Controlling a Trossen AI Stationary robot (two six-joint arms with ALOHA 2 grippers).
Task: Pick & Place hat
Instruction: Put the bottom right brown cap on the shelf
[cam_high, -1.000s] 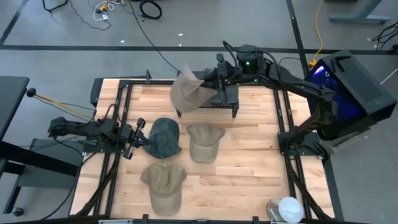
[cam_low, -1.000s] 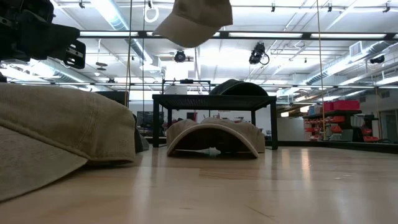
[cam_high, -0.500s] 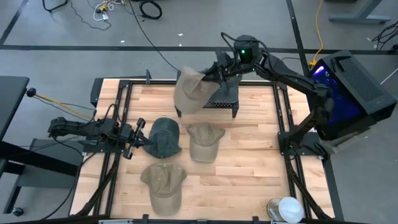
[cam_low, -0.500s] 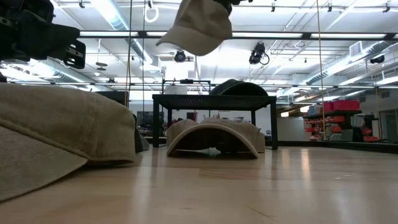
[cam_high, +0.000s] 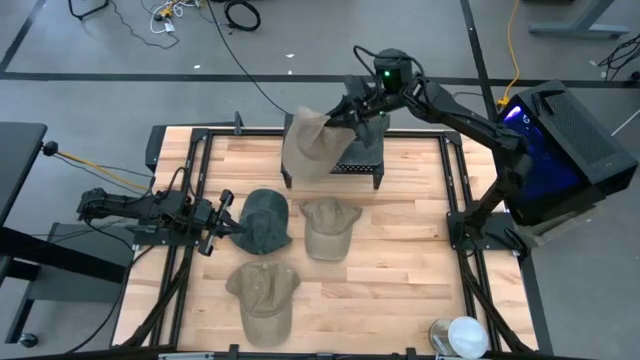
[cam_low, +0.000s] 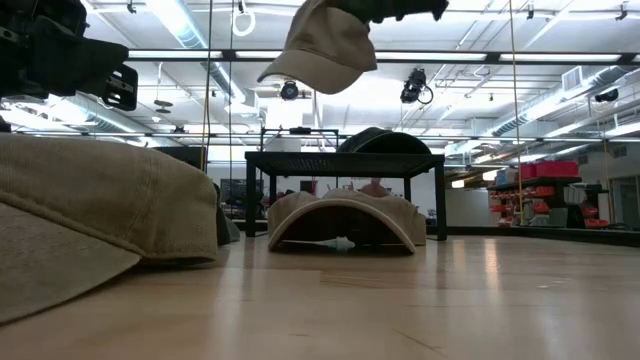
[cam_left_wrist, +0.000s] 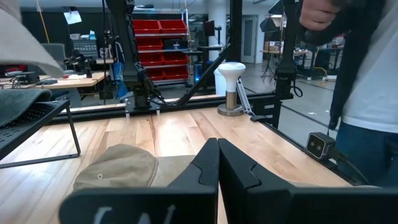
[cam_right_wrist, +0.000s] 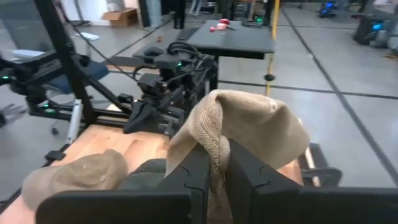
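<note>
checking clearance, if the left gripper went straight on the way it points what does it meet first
Nothing close: the left gripper, jaws shut, points across the table with the dark green cap lying below its path.

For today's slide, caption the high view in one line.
Right pincer holds a tan hat above the black rack.

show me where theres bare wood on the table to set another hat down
The widest free patch is the right half of the table, between the middle tan hat and the right frame rail. It is crowded on the left: the dark green hat, the front tan hat and the left end effector sit close together. The right end effector holds a tan hat above the black rack.
</note>
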